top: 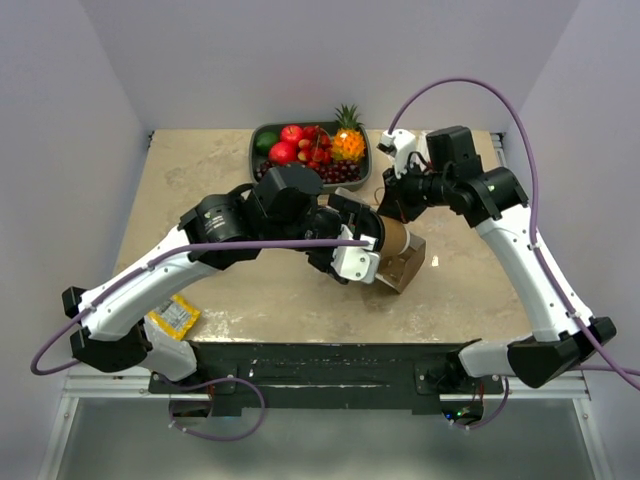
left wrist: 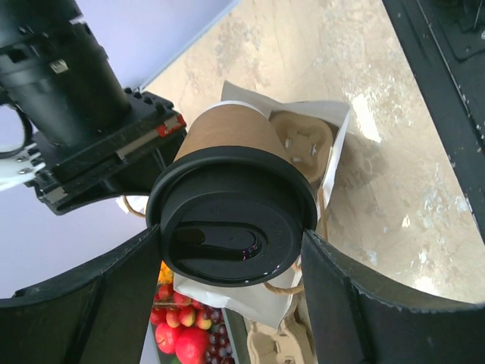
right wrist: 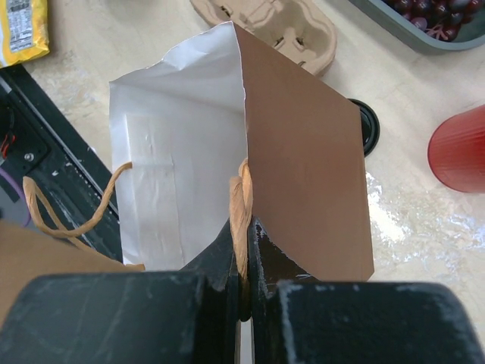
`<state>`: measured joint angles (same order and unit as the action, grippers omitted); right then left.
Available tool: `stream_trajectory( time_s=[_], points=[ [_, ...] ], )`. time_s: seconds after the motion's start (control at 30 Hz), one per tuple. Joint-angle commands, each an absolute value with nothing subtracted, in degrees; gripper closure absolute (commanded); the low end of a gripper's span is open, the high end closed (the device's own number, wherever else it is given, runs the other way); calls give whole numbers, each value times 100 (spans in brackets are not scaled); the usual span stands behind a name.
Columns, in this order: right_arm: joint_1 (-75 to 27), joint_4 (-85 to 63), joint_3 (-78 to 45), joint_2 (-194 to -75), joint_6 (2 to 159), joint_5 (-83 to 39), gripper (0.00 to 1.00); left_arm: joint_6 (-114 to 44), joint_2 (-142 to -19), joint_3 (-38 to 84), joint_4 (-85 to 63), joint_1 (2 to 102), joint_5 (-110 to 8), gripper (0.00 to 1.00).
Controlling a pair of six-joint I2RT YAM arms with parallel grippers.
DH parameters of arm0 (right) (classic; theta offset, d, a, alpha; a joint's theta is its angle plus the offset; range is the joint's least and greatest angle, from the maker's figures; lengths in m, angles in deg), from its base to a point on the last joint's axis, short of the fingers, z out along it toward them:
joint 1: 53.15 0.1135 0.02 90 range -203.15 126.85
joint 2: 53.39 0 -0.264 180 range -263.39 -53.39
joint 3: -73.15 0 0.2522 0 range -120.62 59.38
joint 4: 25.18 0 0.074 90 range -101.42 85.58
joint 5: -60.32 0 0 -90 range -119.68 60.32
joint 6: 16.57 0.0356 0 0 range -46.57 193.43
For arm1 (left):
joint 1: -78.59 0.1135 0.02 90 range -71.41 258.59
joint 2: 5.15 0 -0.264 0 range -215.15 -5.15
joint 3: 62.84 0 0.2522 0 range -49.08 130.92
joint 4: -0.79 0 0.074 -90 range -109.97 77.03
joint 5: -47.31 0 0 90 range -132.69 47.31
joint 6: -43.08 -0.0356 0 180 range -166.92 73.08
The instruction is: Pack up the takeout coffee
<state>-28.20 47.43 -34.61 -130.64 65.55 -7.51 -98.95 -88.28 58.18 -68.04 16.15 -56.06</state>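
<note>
The takeout coffee (left wrist: 227, 152), a kraft-brown cup with a black lid (left wrist: 227, 243), lies on its side between my left gripper's (left wrist: 231, 241) fingers (left wrist: 356, 303), lid toward the camera. In the top view my left gripper (top: 362, 250) holds the cup (top: 397, 237) at the open mouth of a brown paper bag (top: 408, 268), which is white inside (right wrist: 167, 144). My right gripper (right wrist: 244, 227) is shut on the bag's twine handle (right wrist: 241, 193) and holds that side up; it shows in the top view (top: 392, 205) too.
A tan cup carrier (right wrist: 273, 23) lies beyond the bag; another tan moulded piece (left wrist: 303, 140) shows against the bag's white inside. A red cup (right wrist: 462, 148), a black round disc (right wrist: 368, 125), a fruit tray (top: 262, 135) and a yellow packet (top: 175, 315) are nearby.
</note>
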Motion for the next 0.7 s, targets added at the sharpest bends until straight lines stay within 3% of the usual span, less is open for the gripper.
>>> stream_trajectory(
  time_s=[0.0, 0.33, 0.67],
  points=[
    [-2837, 4597, -3439, -12915, 6736, -824, 100, -9825, -8575, 6017, -6263, 1592, -5588, 45],
    [-3127, 4684, -4010, -13012, 6605, -1105, 100, -9500, -8285, 5789, -5543, 1566, -5325, 46],
    [-3118, 4773, -3861, -12845, 6552, -859, 100, -9947, -7845, 4156, -4111, 1574, -4076, 50]
  ],
)
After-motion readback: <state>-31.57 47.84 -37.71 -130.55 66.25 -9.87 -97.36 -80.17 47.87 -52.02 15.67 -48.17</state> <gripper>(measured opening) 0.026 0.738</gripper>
